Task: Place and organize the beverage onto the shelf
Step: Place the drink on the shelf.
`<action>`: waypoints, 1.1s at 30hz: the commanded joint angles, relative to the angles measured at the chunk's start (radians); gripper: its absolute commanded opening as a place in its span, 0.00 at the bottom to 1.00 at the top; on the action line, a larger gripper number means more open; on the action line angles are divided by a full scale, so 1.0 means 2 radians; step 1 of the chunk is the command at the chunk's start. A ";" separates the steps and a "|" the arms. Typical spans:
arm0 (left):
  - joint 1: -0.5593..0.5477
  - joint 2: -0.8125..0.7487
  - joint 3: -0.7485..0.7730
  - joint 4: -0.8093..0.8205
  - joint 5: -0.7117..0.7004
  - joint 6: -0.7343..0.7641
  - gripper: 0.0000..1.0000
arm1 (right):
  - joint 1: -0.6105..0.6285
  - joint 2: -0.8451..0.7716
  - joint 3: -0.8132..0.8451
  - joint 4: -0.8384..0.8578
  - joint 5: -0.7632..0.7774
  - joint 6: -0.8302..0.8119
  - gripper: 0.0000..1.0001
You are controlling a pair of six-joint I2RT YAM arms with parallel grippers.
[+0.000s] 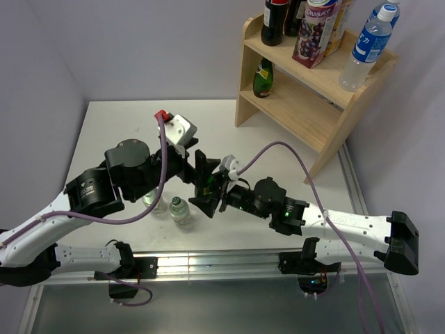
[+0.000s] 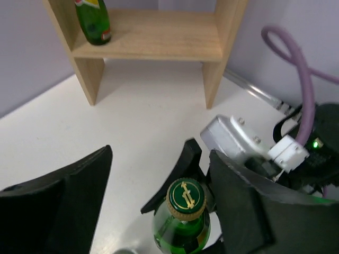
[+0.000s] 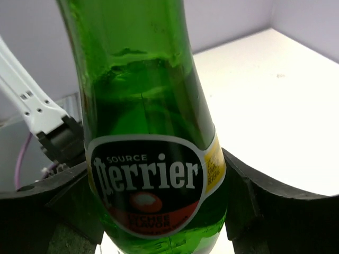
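A green glass Perrier bottle (image 3: pixel 153 111) is held upright above the table, and my right gripper (image 3: pixel 159 211) is shut on its lower body. From above, that bottle (image 1: pixel 206 184) sits between the right gripper's (image 1: pixel 208 186) black fingers. My left gripper (image 2: pixel 159 211) is open around the bottle's green cap (image 2: pixel 186 198), which lies nearer its right finger without being pinched. In the top view the left gripper (image 1: pixel 189 167) is just above the bottle. The wooden shelf (image 1: pixel 313 97) stands at the far right, with another green bottle (image 1: pixel 263 78) on its lower tier.
Two clear water bottles (image 1: pixel 154 202) (image 1: pixel 181 211) stand on the table under the left arm. The shelf's top tier carries dark cola bottles (image 1: pixel 274 21), a juice carton (image 1: pixel 313 31) and a water bottle (image 1: pixel 365 49). A purple cable (image 1: pixel 292 156) loops above the right arm.
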 commanded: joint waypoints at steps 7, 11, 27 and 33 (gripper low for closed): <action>-0.001 0.001 0.021 0.094 -0.185 -0.031 0.95 | -0.001 -0.053 -0.017 0.068 0.127 0.003 0.00; 0.005 0.017 0.043 0.052 -0.291 -0.063 0.99 | -0.004 -0.066 -0.026 0.051 0.198 0.016 0.00; 0.381 -0.054 -0.085 -0.042 -0.102 -0.165 0.99 | -0.210 -0.052 0.033 -0.045 0.311 0.048 0.00; 0.426 -0.133 -0.215 0.006 -0.120 -0.151 1.00 | -0.254 -0.006 0.055 0.015 0.328 -0.013 0.00</action>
